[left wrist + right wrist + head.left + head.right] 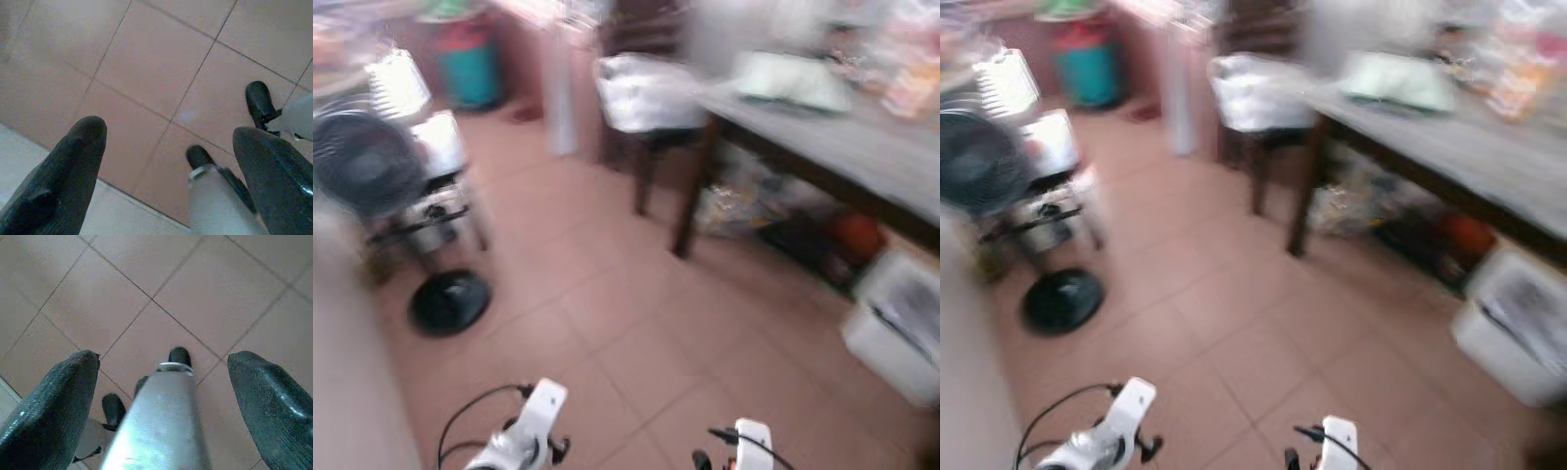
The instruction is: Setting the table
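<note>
The eye views are blurred. A long grey-topped table [862,147] on dark legs stands ahead at the right, with a pale green bundle [793,83] and colourful packets [911,59] on it. Both silver arms hang low over the tiled floor: the left arm [533,421] and the right arm [749,441]. In the left wrist view my left gripper [168,132] is open, with nothing between its fingers and floor tiles below. My right gripper [164,360] is also open and empty in the right wrist view, above my own silver leg and black foot [179,356].
A standing fan [367,162] with a round black base [450,302] is at the left, beside a small cart. A chair draped in white cloth [646,93] stands at the table's far end. A white box [896,328] and clutter lie under the table. Open floor [607,323] lies ahead.
</note>
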Robot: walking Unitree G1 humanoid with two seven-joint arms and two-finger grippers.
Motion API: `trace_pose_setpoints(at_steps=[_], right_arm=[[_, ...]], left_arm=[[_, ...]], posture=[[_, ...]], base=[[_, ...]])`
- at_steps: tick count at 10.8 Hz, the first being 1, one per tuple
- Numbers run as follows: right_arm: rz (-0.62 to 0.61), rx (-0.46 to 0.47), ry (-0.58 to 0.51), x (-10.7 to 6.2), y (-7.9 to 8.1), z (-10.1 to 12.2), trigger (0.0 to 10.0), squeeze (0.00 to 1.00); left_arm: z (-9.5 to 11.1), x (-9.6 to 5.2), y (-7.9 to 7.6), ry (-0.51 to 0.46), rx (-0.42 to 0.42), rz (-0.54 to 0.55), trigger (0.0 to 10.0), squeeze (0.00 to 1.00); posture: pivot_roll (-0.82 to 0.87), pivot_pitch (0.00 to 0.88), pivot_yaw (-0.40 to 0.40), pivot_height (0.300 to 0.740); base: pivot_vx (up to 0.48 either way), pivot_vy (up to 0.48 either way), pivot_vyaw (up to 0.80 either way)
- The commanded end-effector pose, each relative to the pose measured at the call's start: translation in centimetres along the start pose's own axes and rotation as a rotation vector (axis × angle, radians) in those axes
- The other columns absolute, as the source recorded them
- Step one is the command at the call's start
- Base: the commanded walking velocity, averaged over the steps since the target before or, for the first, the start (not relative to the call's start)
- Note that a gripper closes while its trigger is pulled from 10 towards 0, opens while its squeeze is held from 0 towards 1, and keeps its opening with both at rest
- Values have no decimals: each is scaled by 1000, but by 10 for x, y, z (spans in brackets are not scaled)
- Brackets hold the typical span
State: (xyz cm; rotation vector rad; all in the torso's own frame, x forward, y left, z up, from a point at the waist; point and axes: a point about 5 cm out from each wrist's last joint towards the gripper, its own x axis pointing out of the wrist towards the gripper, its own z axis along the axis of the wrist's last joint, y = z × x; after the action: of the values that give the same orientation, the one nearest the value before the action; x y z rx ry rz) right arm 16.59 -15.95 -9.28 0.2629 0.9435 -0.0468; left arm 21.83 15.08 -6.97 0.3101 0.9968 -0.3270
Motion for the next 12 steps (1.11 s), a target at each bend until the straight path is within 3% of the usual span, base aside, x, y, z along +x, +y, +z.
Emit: trace_pose_setpoints(at_steps=[1,12], right_arm=[[-22,0,23,-2,-6,-6,10000,0],[-21,-9,9,-2,-7,-3,10000,0]], left_arm=[[8,1,-7,-27,9,-29,10000,0],[16,2,-15,-69,59,-69,10000,0]], posture=[[7,44,6,740],[3,48,2,740]], base=[[0,0,-775],[0,0,-774]])
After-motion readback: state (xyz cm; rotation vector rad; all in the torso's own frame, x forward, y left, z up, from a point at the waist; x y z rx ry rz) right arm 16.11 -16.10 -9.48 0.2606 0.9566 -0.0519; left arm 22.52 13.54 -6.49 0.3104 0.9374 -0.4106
